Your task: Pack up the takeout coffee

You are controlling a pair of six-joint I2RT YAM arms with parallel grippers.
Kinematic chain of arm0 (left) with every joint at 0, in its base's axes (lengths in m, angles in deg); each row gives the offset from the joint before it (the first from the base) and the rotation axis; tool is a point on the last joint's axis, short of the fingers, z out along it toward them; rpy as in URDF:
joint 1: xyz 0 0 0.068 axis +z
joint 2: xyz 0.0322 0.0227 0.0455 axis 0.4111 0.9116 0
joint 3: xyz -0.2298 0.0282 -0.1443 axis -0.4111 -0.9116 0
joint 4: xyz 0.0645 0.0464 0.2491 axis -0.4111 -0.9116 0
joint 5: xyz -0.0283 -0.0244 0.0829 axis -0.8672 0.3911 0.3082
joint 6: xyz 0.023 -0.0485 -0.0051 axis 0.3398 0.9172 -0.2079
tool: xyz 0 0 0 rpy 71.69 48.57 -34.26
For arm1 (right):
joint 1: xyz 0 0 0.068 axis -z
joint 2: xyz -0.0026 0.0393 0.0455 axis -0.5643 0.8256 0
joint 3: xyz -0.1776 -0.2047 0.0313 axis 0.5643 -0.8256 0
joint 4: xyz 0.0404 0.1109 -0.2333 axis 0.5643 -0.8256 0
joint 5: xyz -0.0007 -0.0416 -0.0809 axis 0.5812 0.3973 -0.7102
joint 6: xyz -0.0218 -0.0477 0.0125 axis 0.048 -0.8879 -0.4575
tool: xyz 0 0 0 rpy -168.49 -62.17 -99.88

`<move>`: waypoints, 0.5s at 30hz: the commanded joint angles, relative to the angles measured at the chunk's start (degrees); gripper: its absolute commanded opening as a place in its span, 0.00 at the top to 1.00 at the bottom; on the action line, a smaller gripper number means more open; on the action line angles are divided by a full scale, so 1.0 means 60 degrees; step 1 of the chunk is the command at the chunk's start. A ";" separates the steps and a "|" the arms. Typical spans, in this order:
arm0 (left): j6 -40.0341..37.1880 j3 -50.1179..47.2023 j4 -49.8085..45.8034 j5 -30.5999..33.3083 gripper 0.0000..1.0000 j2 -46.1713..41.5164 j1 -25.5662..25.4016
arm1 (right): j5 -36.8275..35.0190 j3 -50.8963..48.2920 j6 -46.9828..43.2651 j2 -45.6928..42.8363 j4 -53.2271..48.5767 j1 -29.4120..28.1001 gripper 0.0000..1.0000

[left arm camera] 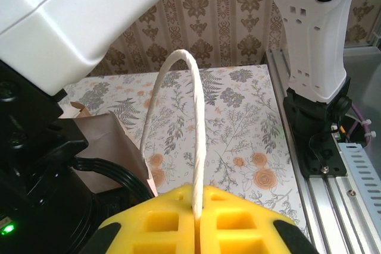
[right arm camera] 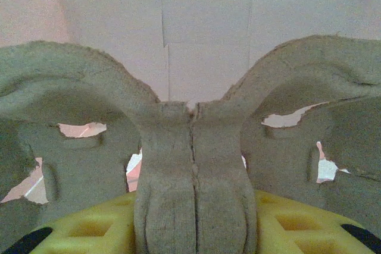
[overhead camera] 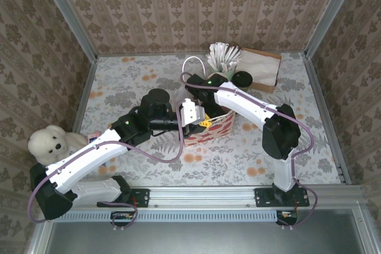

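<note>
White teddy bear [overhead camera: 50, 143] at left edge — brown paper bag [overhead camera: 261, 68] back right

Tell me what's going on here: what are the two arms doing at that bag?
The left arm's fingers are shut on the white handle of the patterned paper bag in the middle of the table, and the handle stands upright. The right arm's fingers are clamped on the middle ridge of a grey cardboard cup carrier, which is down inside the bag with its pink walls behind it. No cup can be seen in the carrier's openings from the right wrist view.
</note>
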 commanded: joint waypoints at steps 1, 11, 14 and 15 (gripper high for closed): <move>-0.0036 0.0483 -0.0104 0.0034 0.91 -0.0097 -0.0071 | -0.0303 -0.0072 -0.0108 0.0045 0.0038 0.0016 0.55; 0.0277 0.1534 -0.0707 0.0256 0.63 0.0652 -0.0092 | -0.0281 -0.0440 -0.0153 -0.0273 0.0229 -0.0060 0.55; 0.0345 0.1641 -0.0509 0.0090 0.69 0.0739 -0.0099 | -0.0282 -0.0555 -0.0148 -0.0264 0.0447 -0.0058 0.55; 0.0371 0.1625 -0.0391 0.0068 0.73 0.0718 -0.0090 | -0.0311 -0.0671 -0.0152 -0.0276 0.0565 -0.0060 0.55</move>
